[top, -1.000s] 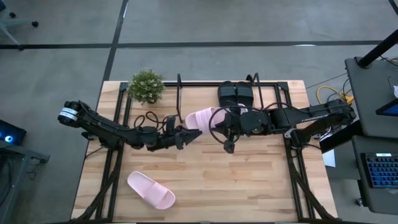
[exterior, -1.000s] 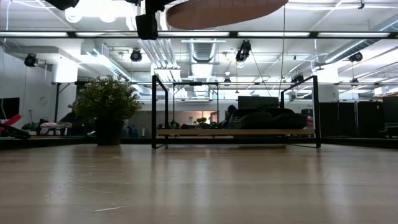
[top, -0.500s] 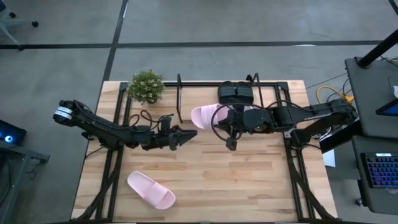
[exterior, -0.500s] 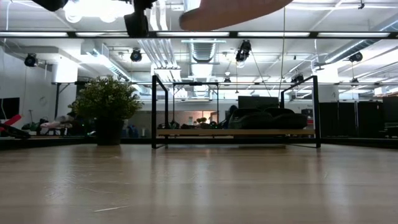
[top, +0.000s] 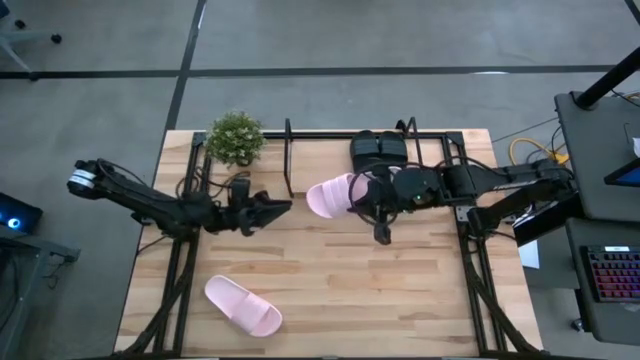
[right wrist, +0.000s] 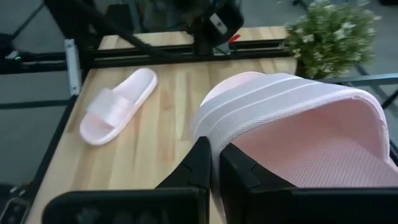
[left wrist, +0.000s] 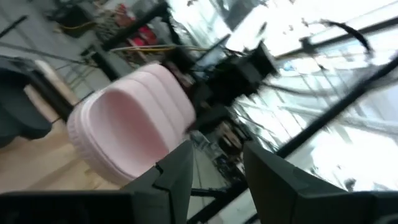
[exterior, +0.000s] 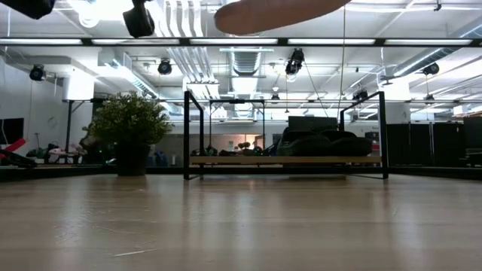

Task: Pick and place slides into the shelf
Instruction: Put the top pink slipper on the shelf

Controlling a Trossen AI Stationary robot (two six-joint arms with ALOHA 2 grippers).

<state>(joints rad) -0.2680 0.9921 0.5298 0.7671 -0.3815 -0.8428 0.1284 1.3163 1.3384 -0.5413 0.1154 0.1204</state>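
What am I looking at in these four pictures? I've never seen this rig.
Two dark robot arms work at a wooden table. One picture looks straight down, one looks level across the tabletop, and two come from cameras on the wrists. The right gripper is shut on a pink slide, held in the air beside the shelf, where the black slides already sit. The left gripper hangs open and empty nearby. A second pink slide lies on the table; a small potted plant stands at the back.
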